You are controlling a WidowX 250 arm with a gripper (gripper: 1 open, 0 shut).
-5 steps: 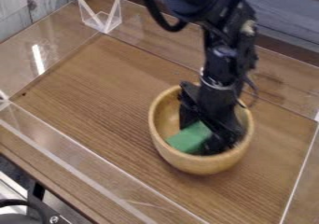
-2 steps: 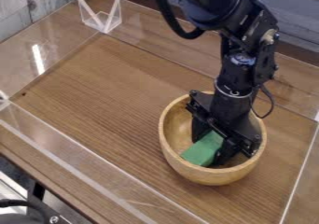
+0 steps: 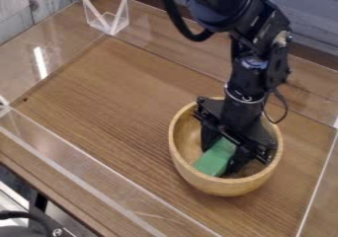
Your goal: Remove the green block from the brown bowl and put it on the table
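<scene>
While I watch from the single overhead-angled camera, my black robot gripper (image 3: 224, 158) is pointed straight down inside the round light-brown wooden bowl (image 3: 189, 168), which sits toward the right side of the dark brown wood-grain table (image 3: 106, 93). The small bright green rectangular block (image 3: 214, 159) lies in the bowl's hollow, tilted against the inner slope, and the black fingers stand on either side of it. The jaws look drawn in around the block, but the fingers hide the contact faces, so I cannot tell whether they are truly pinching it or merely bracketing it.

I judge that I am at the grasp step: the block is not yet out of the bowl, so most of the task remains.

Next I would want to confirm a firm pinch, then lift straight up until the block clears the thick rim, since dragging sideways early could catch the rim or tip the bowl. After that I would carry it over bare tabletop to the left, well away from the low clear acrylic wall (image 3: 53, 167), lower it, and release.
</scene>
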